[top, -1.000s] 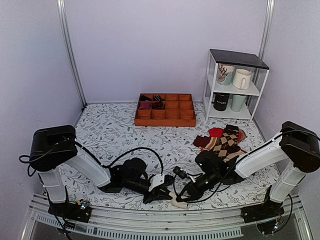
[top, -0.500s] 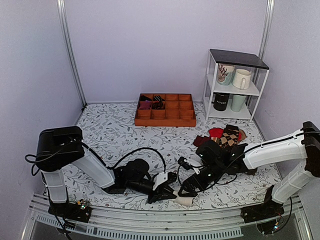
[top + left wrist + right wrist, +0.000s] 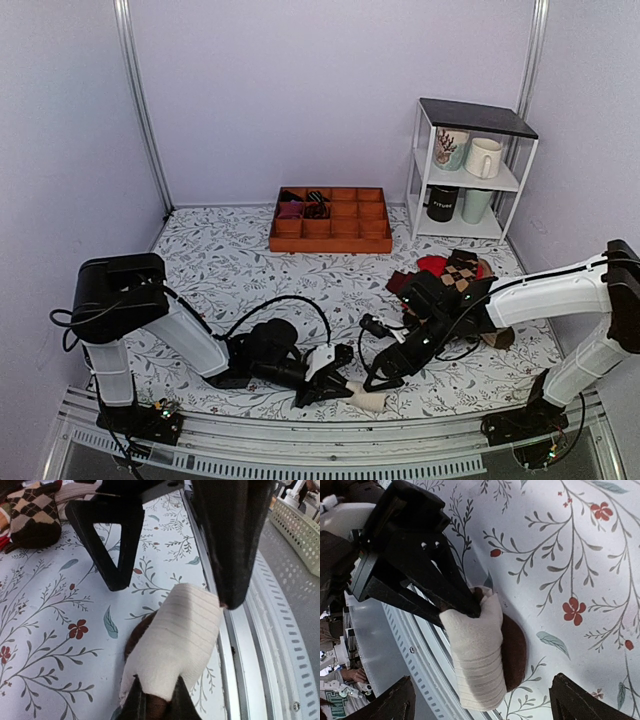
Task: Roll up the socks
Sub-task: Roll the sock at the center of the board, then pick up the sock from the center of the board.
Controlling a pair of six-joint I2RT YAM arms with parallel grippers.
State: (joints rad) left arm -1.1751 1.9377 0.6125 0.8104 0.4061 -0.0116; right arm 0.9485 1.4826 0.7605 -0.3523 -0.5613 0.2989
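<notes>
The socks (image 3: 368,400) are a short cream-white roll with dark brown showing along one side, lying on the floral table right by the near metal rail. In the left wrist view the socks (image 3: 175,640) sit directly ahead, and my left gripper (image 3: 155,701) is shut on the roll's near end. Seen from above, the left gripper (image 3: 338,386) lies low on the table. My right gripper (image 3: 386,372) stands open just right of the roll. In the right wrist view the right gripper (image 3: 481,692) has a wide gap, its jaws apart from the socks (image 3: 477,655).
A pile of argyle and red socks (image 3: 450,275) lies at the right behind the right arm. A wooden compartment tray (image 3: 330,220) sits at the back, and a white shelf (image 3: 470,170) with mugs at the back right. The metal rail (image 3: 300,455) borders the table.
My right gripper has opened, let go of the sock roll and drawn back a little to the right. The left gripper still holds the roll, which has shifted slightly right.
</notes>
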